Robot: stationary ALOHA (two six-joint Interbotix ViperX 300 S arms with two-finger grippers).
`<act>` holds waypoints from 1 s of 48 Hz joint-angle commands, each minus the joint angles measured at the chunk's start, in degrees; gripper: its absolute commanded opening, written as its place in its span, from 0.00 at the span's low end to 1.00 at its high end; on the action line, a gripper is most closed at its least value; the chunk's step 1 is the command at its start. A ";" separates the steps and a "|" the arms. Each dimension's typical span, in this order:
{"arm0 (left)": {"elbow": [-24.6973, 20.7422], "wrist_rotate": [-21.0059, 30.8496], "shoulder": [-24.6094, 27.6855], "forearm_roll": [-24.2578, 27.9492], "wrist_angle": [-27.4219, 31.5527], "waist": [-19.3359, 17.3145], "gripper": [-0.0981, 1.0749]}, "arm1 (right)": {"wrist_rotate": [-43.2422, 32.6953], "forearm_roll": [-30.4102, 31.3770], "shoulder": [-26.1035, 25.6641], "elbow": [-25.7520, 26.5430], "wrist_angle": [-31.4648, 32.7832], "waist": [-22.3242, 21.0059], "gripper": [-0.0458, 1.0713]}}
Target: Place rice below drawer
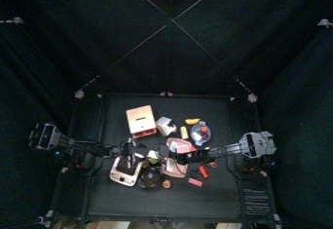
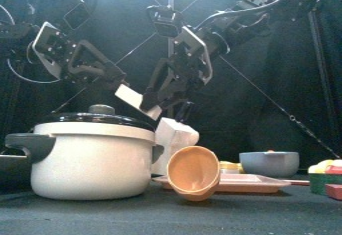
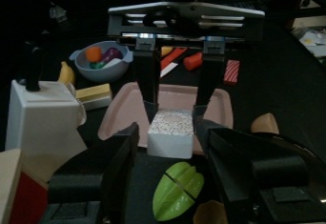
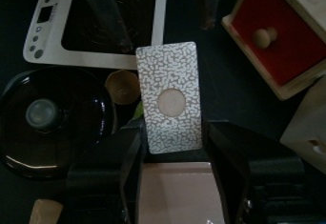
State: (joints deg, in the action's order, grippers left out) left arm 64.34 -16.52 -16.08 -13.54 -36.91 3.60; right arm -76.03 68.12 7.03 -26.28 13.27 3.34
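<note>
From my right wrist camera I see the right claw (image 4: 173, 152) pinching the speckled white rice packet (image 4: 169, 96), lifted over the pink tray (image 4: 176, 192), with the black pot (image 4: 45, 121) to one side. The red drawer (image 1: 140, 119) stands toward the worktop's (image 1: 215, 201) far side, apart from the packet. My left claw (image 3: 166, 175) is spread wide, pointing at the packet and touching nothing.

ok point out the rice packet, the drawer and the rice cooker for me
rice packet (image 4: 169, 96), right wrist view, on its speckled face by the round window
drawer (image 1: 140, 119), top view, on its pale top
rice cooker (image 2: 94, 160), front view, on the white side wall
</note>
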 commanded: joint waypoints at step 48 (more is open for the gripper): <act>5.80 0.00 -8.61 -3.43 -0.53 -0.35 0.82 | 0.00 -21.53 7.82 9.67 12.57 -5.54 0.58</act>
State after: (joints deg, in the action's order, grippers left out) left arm 70.66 -16.44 -24.61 -16.88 -37.00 3.34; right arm -76.03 48.16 15.73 -18.37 24.43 -1.58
